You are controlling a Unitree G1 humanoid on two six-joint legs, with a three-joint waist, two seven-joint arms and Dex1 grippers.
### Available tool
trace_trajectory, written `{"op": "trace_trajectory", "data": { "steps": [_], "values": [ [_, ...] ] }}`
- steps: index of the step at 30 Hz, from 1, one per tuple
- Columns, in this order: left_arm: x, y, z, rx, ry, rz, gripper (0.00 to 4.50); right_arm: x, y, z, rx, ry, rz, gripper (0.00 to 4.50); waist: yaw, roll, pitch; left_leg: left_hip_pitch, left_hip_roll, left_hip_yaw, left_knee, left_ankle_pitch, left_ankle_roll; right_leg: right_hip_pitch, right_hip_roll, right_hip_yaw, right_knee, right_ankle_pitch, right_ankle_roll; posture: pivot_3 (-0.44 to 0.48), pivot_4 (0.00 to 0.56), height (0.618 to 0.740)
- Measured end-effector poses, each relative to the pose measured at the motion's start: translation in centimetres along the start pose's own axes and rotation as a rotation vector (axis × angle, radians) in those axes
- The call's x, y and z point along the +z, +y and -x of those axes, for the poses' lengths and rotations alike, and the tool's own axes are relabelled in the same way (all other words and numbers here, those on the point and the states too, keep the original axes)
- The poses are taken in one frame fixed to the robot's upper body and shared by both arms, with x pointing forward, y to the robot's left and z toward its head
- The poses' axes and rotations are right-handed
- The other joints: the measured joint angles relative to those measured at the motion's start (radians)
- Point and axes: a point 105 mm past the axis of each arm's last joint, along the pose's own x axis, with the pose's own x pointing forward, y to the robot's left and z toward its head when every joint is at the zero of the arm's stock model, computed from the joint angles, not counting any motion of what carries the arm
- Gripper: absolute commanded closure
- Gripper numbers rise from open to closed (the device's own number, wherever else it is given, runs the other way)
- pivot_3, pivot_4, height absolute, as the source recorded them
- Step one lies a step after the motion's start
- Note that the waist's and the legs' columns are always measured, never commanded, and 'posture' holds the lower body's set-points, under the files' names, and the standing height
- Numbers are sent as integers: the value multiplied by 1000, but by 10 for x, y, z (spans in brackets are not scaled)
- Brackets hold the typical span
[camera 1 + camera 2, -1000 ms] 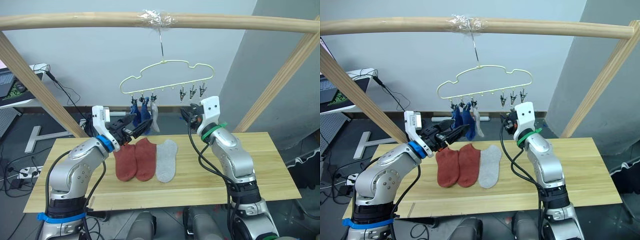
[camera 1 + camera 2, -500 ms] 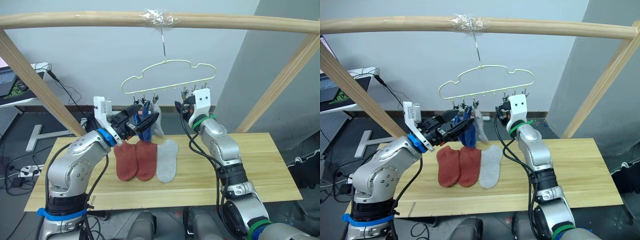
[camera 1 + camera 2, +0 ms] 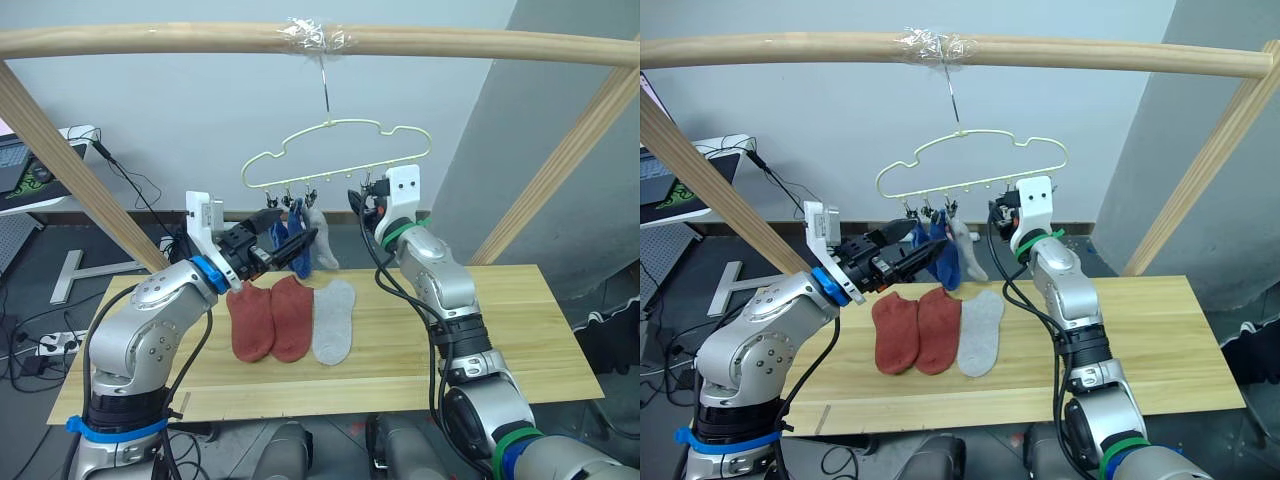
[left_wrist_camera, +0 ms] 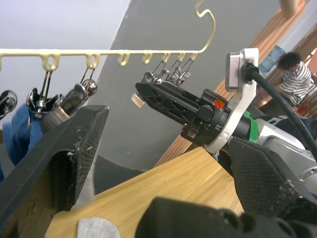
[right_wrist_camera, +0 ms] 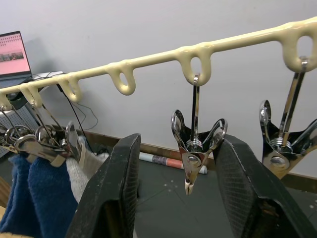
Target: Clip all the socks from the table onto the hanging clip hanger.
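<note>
Up close, right hand (image 5: 190, 198) half open astride a free clip (image 5: 194, 156), not touching; left hand (image 3: 300, 245) spread wide, empty.

The left gripper (image 3: 300, 243) sits right in front of the hanging blue socks (image 3: 297, 252), so I can't tell if it's touching them. The grey sock (image 5: 81, 171) on the clip hanger (image 5: 198, 54) is mostly hidden behind a right finger (image 5: 111, 198).

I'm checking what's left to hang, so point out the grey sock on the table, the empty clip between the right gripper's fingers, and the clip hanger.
grey sock (image 3: 333, 320): left eye view, mid-foot.
empty clip (image 5: 194, 157): right wrist view, spring.
clip hanger (image 3: 335, 127): left eye view, top wire.
</note>
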Motion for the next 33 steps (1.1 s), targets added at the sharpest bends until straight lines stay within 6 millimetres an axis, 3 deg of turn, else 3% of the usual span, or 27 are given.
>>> {"op": "trace_trajectory", "data": {
  "steps": [8, 22, 33],
  "values": [
    [5, -1, -2, -13, -13, -13, 0, -1, 11, -2, 23, -2, -18, 2231, 0, 0, 0, 0, 0, 0, 0, 0, 0, 0, 0, 0, 0, 0, 0, 75, 179, 740],
    [16, -8, -5, -39, -43, -49, 0, 11, 11, -5, 16, -34, -10, 2231, -1, 0, 0, 0, 0, 0, 0, 0, 0, 0, 0, 0, 0, 0, 0, 79, 169, 740],
    [15, -11, -6, -57, -39, -54, 0, 7, 9, -7, 8, -26, -16, 2231, 0, 0, 0, 0, 0, 1, 0, 0, 0, 0, 0, 0, 0, 0, 0, 76, 165, 740]
  ]
}}
